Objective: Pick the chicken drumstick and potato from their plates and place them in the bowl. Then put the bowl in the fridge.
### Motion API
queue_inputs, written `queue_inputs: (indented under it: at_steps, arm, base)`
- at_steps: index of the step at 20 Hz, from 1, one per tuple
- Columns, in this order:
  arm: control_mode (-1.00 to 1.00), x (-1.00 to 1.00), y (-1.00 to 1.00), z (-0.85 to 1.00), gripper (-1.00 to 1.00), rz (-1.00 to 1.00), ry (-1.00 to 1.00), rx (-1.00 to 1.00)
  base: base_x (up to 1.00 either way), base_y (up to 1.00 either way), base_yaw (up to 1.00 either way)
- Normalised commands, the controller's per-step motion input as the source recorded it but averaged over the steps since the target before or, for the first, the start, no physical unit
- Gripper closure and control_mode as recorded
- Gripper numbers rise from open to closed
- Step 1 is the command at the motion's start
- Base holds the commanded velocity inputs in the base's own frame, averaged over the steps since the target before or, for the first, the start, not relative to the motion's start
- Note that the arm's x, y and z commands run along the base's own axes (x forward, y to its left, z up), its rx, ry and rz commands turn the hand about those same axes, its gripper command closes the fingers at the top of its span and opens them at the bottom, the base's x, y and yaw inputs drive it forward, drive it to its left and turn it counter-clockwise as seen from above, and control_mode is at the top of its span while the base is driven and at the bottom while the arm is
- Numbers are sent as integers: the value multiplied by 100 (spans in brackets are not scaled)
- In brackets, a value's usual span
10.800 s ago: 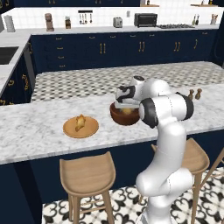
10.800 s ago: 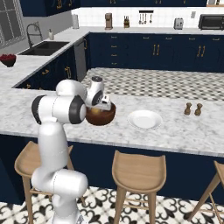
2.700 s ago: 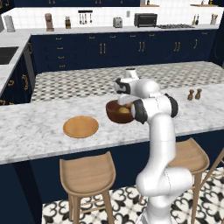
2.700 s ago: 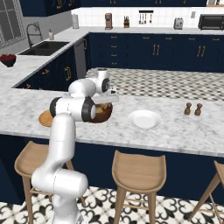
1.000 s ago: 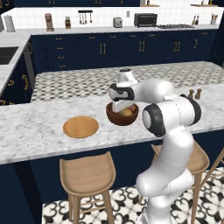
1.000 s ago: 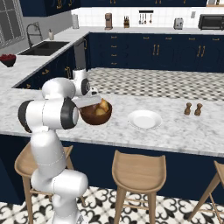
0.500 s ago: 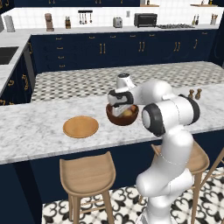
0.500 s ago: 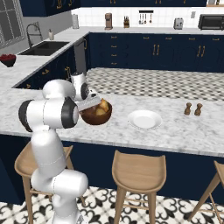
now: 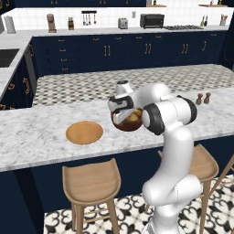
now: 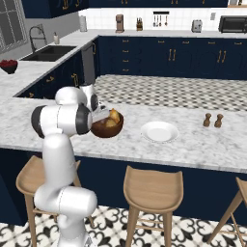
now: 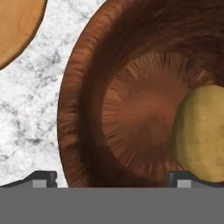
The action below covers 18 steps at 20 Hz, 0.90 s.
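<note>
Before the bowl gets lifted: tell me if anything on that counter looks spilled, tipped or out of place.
Nothing stands out. The bowl sits upright on the counter with the potato and drumstick inside it. Both plates, wooden and white, lie flat and bare. The open claw straddles the bowl's rim.

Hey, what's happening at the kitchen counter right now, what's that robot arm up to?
The arm's gripper is open and poised over the near rim of the wooden bowl on the marble counter, one fingertip outside the wall, one inside. The potato and chicken drumstick already lie in the bowl. The tan wooden plate and the white plate are empty.
</note>
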Motion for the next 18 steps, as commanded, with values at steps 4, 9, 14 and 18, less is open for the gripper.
queue_inputs:
  at_steps: [4, 9, 14, 18]
  arm:
    - [-100, 24, 1, -37, -100, 6, 7, -2]
    - [-100, 0, 0, -37, -100, 6, 1, -3]
    - [-100, -1, 0, -35, 100, 6, 0, -1]
    - [-100, -27, -18, -37, 100, 6, 0, 0]
  base:
    - [0, 0, 0]
    - [0, 0, 0]
    - [0, 0, 0]
    - [0, 0, 0]
